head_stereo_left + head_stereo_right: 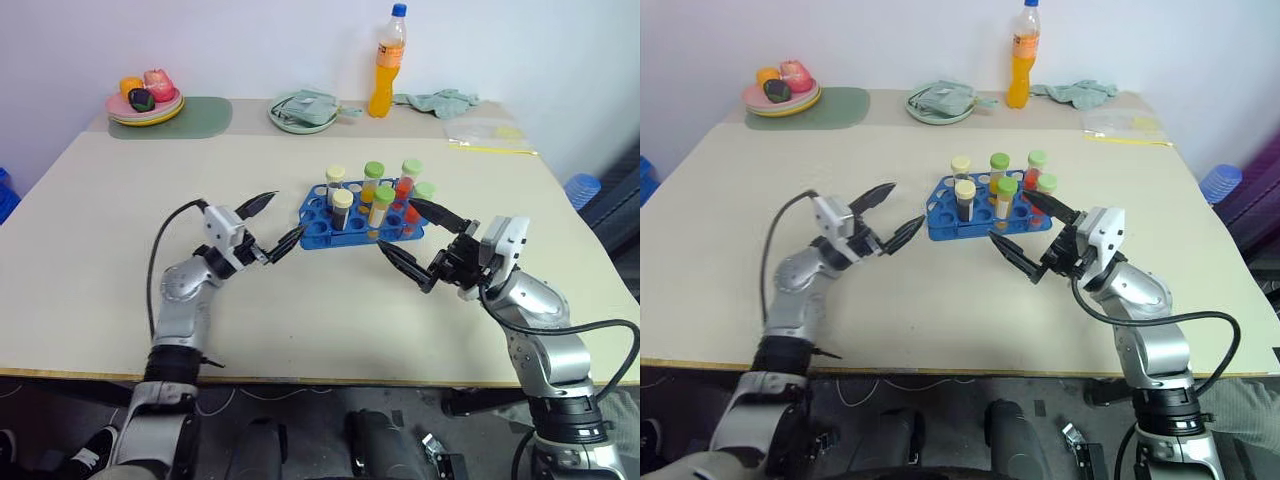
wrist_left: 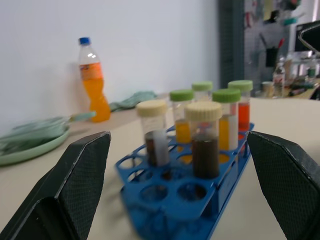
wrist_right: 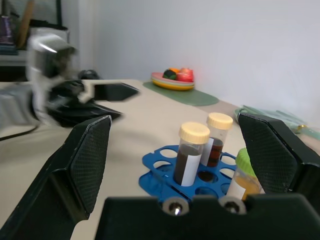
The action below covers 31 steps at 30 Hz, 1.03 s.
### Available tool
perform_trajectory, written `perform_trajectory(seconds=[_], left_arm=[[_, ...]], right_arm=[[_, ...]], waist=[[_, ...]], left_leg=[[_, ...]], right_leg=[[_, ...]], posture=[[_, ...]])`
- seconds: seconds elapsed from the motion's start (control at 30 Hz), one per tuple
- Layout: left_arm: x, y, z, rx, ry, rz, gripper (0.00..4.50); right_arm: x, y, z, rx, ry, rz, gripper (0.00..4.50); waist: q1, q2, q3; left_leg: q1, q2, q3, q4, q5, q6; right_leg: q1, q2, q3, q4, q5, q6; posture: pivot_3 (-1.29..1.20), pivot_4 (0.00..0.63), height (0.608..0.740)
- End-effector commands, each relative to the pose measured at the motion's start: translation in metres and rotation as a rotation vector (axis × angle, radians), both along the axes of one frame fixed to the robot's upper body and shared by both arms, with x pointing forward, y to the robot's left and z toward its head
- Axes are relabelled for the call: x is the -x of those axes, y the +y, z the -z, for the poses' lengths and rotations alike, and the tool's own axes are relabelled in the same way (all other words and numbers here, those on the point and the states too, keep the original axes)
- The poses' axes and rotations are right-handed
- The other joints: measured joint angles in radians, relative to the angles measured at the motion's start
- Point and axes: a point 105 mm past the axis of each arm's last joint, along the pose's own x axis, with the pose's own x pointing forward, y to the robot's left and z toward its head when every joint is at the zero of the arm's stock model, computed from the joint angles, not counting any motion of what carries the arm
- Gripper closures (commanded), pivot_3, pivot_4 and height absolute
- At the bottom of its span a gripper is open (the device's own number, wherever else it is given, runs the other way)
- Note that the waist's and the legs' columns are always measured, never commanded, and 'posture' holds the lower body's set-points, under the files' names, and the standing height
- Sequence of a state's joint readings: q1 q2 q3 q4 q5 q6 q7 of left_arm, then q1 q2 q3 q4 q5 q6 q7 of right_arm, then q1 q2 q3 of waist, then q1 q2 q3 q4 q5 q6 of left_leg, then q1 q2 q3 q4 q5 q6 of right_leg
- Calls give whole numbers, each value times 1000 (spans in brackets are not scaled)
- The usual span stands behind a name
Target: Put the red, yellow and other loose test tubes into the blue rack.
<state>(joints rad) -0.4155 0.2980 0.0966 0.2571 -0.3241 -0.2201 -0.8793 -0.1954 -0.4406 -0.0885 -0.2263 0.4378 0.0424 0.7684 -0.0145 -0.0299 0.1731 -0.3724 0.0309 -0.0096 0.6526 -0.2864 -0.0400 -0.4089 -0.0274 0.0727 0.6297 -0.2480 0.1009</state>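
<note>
The blue rack (image 1: 318, 228) stands mid-table, just ahead of both grippers. Several capped tubes stand upright in it: two dark ones with cream caps (image 1: 342, 199), yellow ones with green caps (image 1: 384, 196) and two red ones (image 1: 404, 188). Every tube I see is in the rack. My left gripper (image 1: 277, 222) hovers open and empty at the rack's left end. My right gripper (image 1: 400, 226) is open and empty at the rack's front right corner. In the left wrist view the rack (image 2: 150, 212) sits between the spread fingers (image 2: 82, 175). The right wrist view also shows the left gripper (image 3: 102, 97) beyond the rack (image 3: 152, 172).
Along the table's far edge stand a tall orange bottle (image 1: 388, 65), a green plate (image 1: 285, 122) holding a cloth, a plate stack (image 1: 146, 110) with fruit on a green mat (image 1: 200, 118), a crumpled cloth (image 1: 440, 100) and a clear bag (image 1: 490, 135).
</note>
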Motion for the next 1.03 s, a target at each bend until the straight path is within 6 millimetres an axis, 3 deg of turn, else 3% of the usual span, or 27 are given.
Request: perform_trajectory(seconds=[0.03,0.23,0.47,0.73,1.03], left_arm=[[11,27,-12,19,-5,-62,39],[34,63,-2,-67,50,-85,39],[48,100,-3,-158,85,-131,39],[50,78,5,-136,123,-41,39],[50,72,12,-116,145,-11,39]], right_arm=[[0,-9,2,-19,-26,76,0],[7,-29,11,28,3,109,0],[14,-78,30,149,62,150,0],[2,-115,27,199,32,234,0],[-8,-112,17,218,-1,246,0]], waist=[[0,0,0],[-3,0,0],[0,0,0],[-5,1,0],[-3,1,0]], left_leg=[[0,0,0,0,0,0],[1,0,0,0,0,0],[0,0,1,0,0,0],[1,1,2,-1,0,0],[1,1,2,-1,0,0]], right_leg=[[0,0,0,0,0,0],[0,0,0,0,0,-1],[0,0,0,-1,-2,-4],[0,1,1,0,-2,-4],[0,0,1,-1,-2,-3]], posture=[[0,150,740],[0,150,740],[0,150,740],[0,150,740],[0,150,740]])
